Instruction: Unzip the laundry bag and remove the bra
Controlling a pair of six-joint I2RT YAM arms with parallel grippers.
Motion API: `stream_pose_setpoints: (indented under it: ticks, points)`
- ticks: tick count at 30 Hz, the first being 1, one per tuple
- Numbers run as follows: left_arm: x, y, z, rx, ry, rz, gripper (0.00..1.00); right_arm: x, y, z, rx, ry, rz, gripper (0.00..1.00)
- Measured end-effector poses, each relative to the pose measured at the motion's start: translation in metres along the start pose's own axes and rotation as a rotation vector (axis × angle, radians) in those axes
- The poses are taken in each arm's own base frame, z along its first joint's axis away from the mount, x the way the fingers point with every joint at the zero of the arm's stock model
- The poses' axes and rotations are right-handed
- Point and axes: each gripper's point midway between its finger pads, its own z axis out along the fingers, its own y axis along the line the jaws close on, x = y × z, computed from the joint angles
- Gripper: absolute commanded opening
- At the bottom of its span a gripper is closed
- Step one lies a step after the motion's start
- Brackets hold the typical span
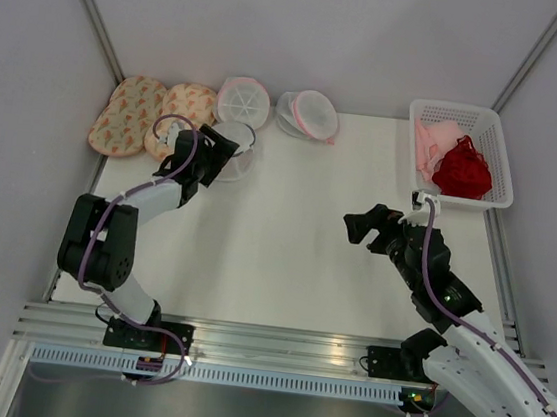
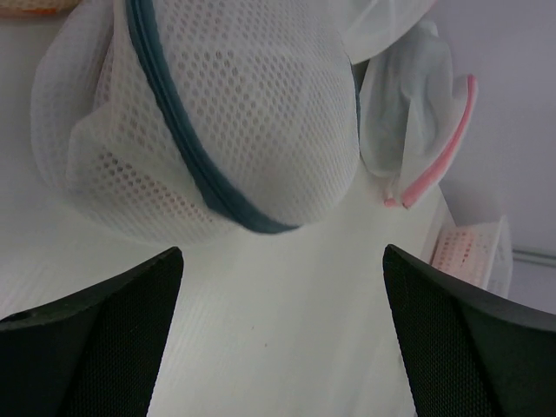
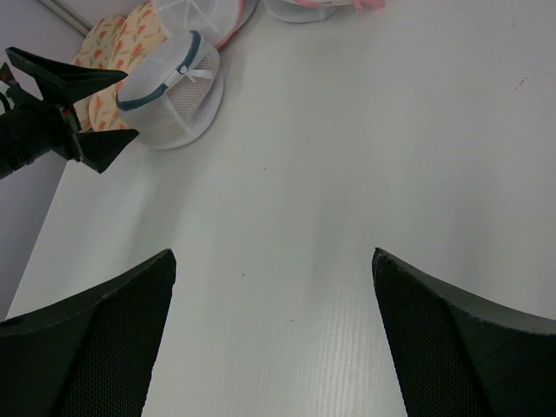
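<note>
Hovering with jaws spread wide, the left gripper [image 1: 225, 150] faces the laundry bag [image 1: 243, 161] at the table's [image 1: 283, 259] ten o'clock; the right gripper [image 1: 363, 222], equally wide and empty, hangs near four o'clock.

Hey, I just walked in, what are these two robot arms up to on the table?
The left pincer, open, hangs just short of a round white mesh laundry bag at the back left of the table, not touching it. The bag's dark zip looks closed, so nothing is out yet. The right pincer, also open and empty, hovers over the middle of the table.
</note>
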Motion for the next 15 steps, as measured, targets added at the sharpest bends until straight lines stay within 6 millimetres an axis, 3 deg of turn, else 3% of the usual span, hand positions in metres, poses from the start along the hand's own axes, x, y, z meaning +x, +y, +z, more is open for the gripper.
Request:
stream_pose_setpoints:
  ticks: [5, 11, 12, 15]
  points:
    - [-0.014, -0.003, 0.034, -0.01, -0.033, -0.059, 0.98, -0.001, 0.001, -0.004, -0.01, -0.008, 0.003, 0.98]
    - [-0.016, -0.005, 0.059, -0.007, -0.038, -0.098, 0.94, -0.002, 0.0, -0.005, -0.005, -0.01, 0.001, 0.98]
    - [-0.016, -0.007, 0.063, -0.007, -0.038, -0.101, 0.91, -0.002, -0.001, -0.005, -0.003, -0.01, 0.001, 0.98]
    - [-0.016, -0.009, 0.071, -0.002, -0.033, -0.118, 0.54, 0.0, -0.002, -0.004, 0.004, -0.005, -0.002, 0.98]
